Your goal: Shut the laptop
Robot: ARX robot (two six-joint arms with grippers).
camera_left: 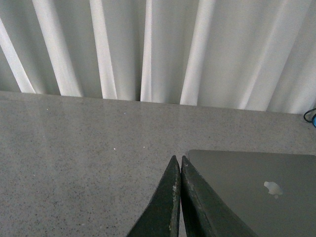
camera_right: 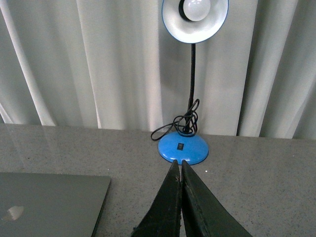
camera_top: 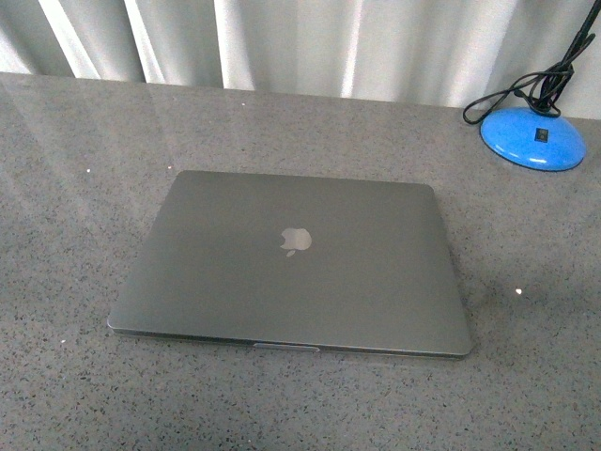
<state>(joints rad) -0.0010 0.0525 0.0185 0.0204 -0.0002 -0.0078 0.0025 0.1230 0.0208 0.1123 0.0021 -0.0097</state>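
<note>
Looking down at the grey speckled table (camera_top: 84,141), we are seeing the laptop (camera_top: 291,263) lying flat with its lid fully down, pale apple logo (camera_top: 296,240) facing up, near the middle of the surface. We are holding our left gripper (camera_left: 178,163) with its jaws pressed together on nothing, above the table just beside a corner of the laptop. Our right gripper (camera_right: 178,165) is likewise pinched closed and empty, pointing toward the blue desk lamp (camera_right: 183,146) standing before the white curtain (camera_top: 300,38).
</note>
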